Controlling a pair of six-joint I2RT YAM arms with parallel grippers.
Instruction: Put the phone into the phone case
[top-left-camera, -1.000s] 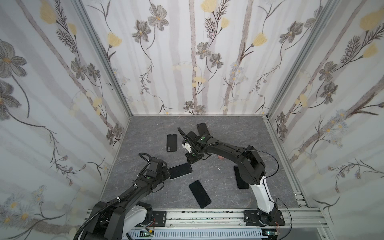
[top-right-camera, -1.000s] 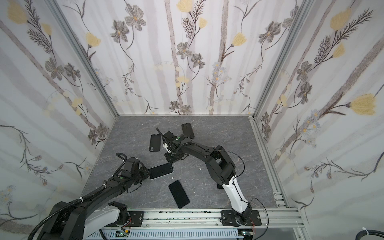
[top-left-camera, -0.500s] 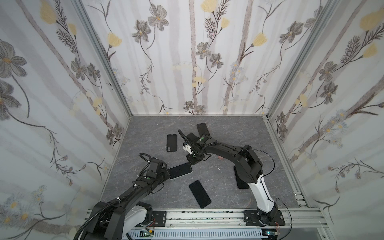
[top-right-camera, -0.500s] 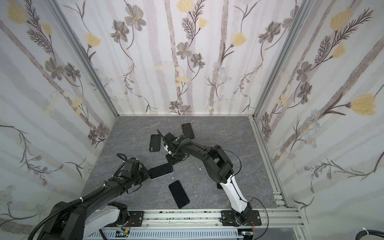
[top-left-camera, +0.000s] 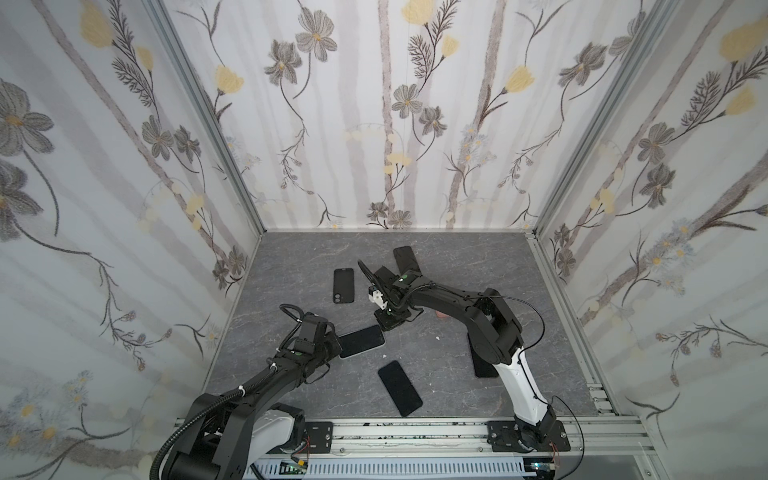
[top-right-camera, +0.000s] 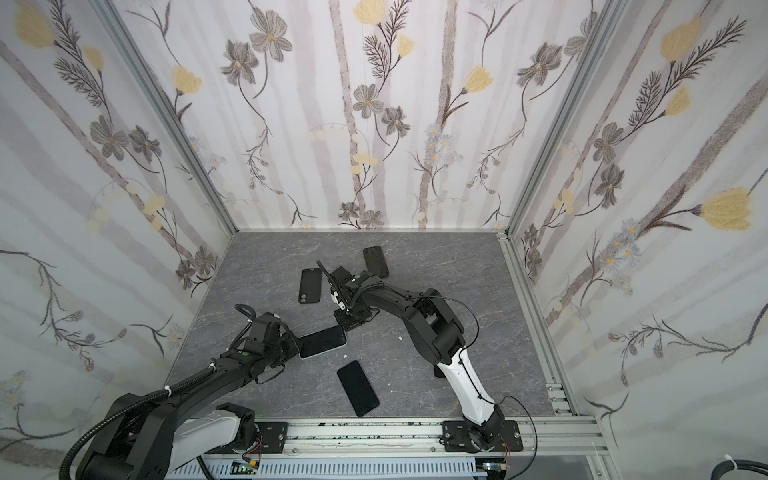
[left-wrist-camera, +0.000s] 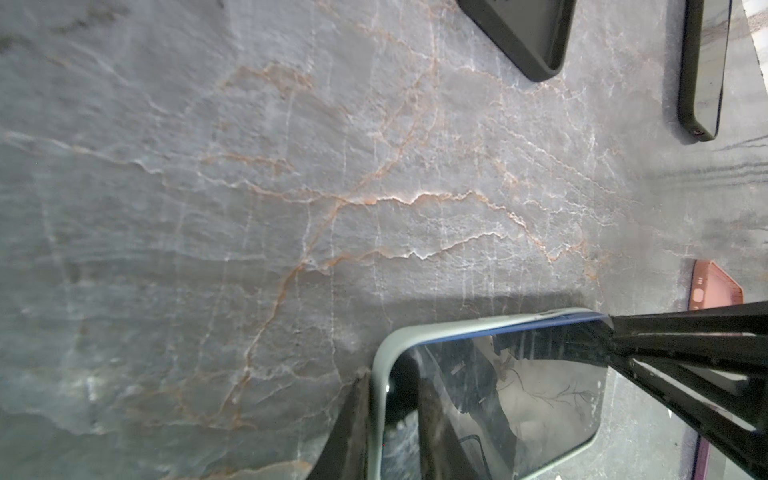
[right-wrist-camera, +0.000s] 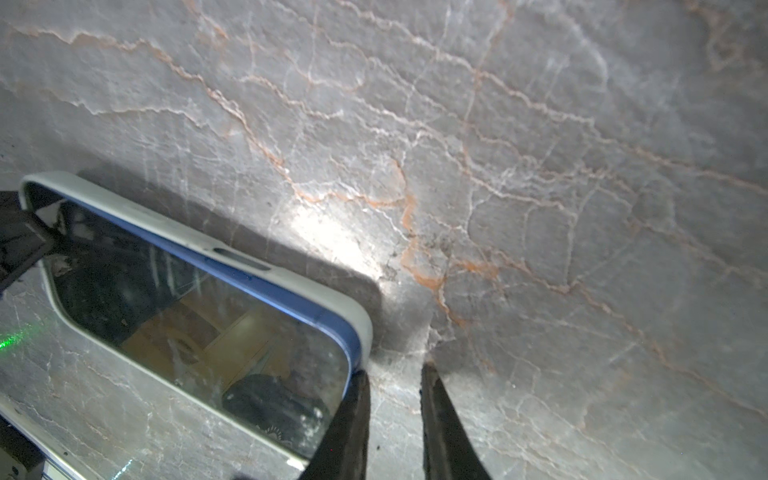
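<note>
Now the right claw (right-wrist-camera: 394, 370), barely spread and empty, has dropped to the blue-edged slab phone (right-wrist-camera: 187, 299), which we judge half-seated in its pale rubber case (right-wrist-camera: 145, 220) on the grey tabletop (right-wrist-camera: 540, 166); the left claw's (left-wrist-camera: 386, 395) grip we cannot tell.

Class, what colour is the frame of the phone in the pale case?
Blue phone frame; clearest in the right wrist view.

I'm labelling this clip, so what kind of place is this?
Probably a robot test booth, not a home: flowered panels box in a grey stone-look table, two arms are bolted to a metal rail, and several phones lie about.
</note>
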